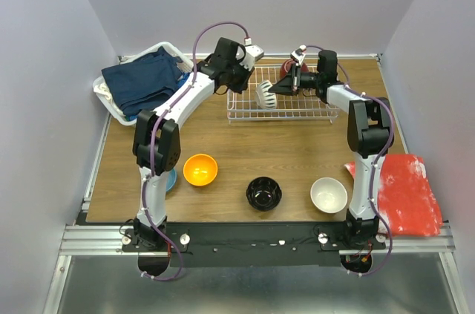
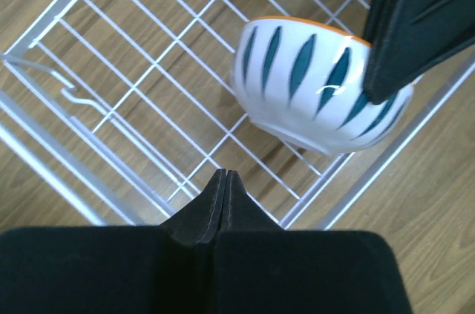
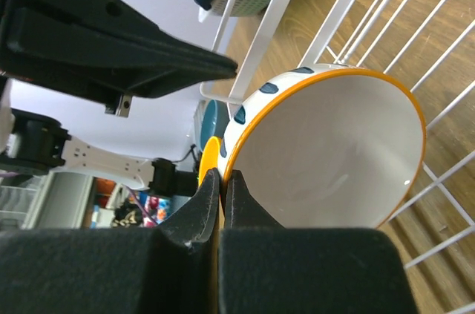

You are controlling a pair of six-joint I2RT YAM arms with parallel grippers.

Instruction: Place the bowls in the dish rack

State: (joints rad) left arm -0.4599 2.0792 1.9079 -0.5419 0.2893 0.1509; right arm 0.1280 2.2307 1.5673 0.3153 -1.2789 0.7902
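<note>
The right gripper is closed on the orange rim of the striped bowl, white with blue petal marks. This bowl stands tilted on its edge inside the dish rack, towards the rack's left half. The left gripper is closed and empty, over the rack near that bowl but apart from it. On the desk in front of the rack lie the orange bowl, black bowl and white bowl. The blue bowl is partly hidden by the left arm.
</note>
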